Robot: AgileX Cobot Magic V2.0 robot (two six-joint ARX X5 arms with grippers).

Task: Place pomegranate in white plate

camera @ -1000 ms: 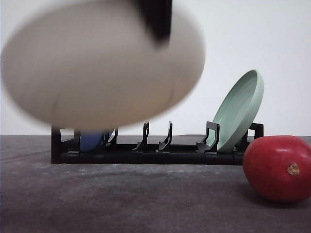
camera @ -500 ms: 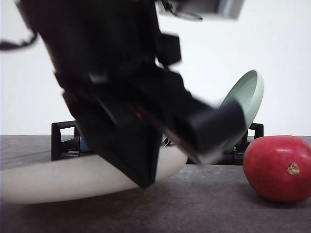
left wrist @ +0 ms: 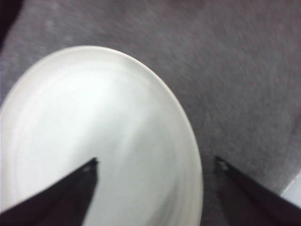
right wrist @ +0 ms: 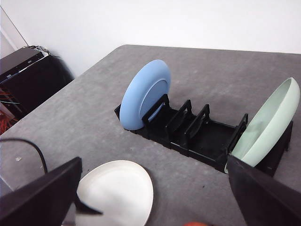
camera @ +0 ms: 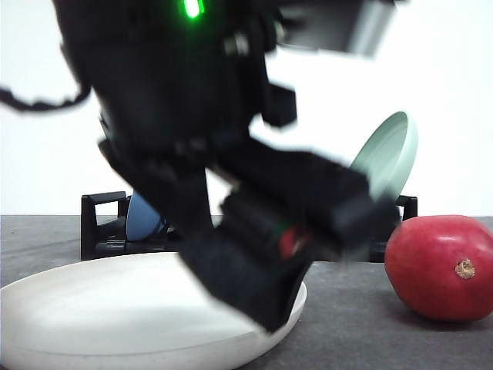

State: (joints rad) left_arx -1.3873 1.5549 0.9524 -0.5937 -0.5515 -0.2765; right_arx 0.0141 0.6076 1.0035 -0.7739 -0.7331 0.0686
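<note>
The white plate (camera: 100, 308) lies flat on the table (camera: 362, 331); the left gripper (left wrist: 155, 165), fingers apart, hovers over its rim. The pomegranate (camera: 441, 267) sits well right, nearer the open right gripper (right wrist: 153, 181).

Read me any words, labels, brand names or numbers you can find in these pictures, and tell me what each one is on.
There is no readable text.
white plate: plain, no print.
pomegranate: no sticker.
blue plate, green plate and black rack: no markings.
Left arm: a green light glows on it, but that is a lamp, not a sign; the arm is too blurred to show any lettering.
</note>
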